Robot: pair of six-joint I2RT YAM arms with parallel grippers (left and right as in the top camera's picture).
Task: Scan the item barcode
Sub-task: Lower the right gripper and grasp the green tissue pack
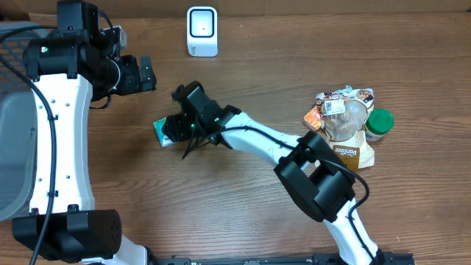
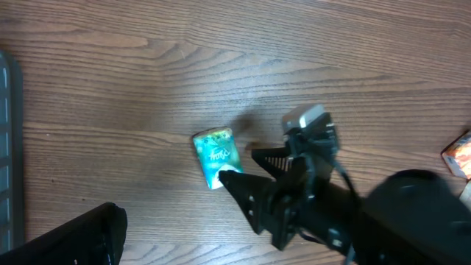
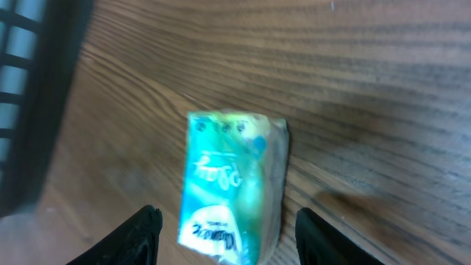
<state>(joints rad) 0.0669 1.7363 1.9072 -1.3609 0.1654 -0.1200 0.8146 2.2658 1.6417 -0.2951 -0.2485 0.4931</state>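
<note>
Likely light, soft-sided and slick, judging by the teal packet (image 3: 221, 162). Best pinched across its long edges. Straddled by the right gripper (image 3: 229, 221), spread, no contact.

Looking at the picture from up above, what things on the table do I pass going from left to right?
teal packet → white scanner → snack pouches → green-lidded jar

The right tool (image 2: 237, 166) hangs over a teal packet's (image 2: 213, 153) end on the wooden table (image 2: 110, 73).
</note>
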